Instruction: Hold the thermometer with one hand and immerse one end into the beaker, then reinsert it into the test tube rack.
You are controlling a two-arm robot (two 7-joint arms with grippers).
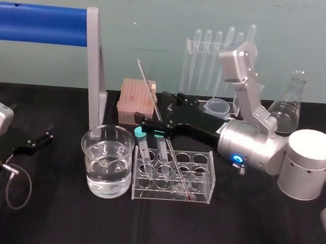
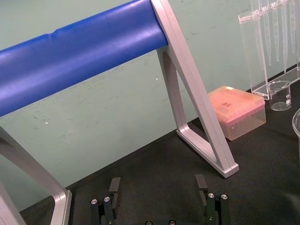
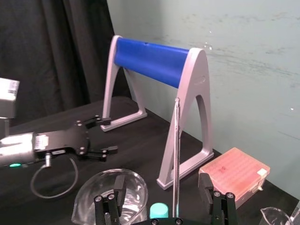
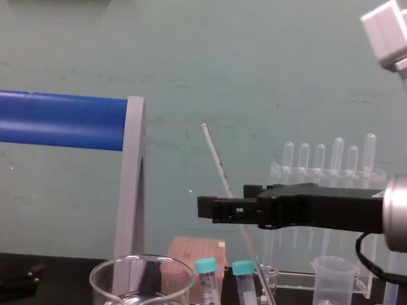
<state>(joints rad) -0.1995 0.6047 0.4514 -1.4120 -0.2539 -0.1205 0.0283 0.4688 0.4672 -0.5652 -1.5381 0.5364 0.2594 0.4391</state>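
Right wrist view: the right gripper (image 3: 161,178) has its two black fingers spread wide, one on each side of the thermometer (image 3: 176,154), with clear space between the glass and both fingers. It grips nothing.

Head view: the same gripper (image 1: 151,107) reaches in from the right, above the test tube rack (image 1: 171,194). The thermometer (image 1: 148,86) leans up and back out of the rack, its lower end down among the holes. Two teal-capped tubes (image 1: 144,146) stand beside it. The beaker (image 1: 93,167), part filled with clear liquid, sits just left of the rack. The left gripper (image 1: 47,135) lies parked with its fingers apart, well away on the black table (image 1: 244,237).

Nothing is being lifted. As I judge it, the grasp comes next, then the dip and the return (though fingers that have just let go would look the same).

Chest view: the fingers merge into one dark bar crossing the rod (image 4: 214,150), hiding the gap the wrist view shows.
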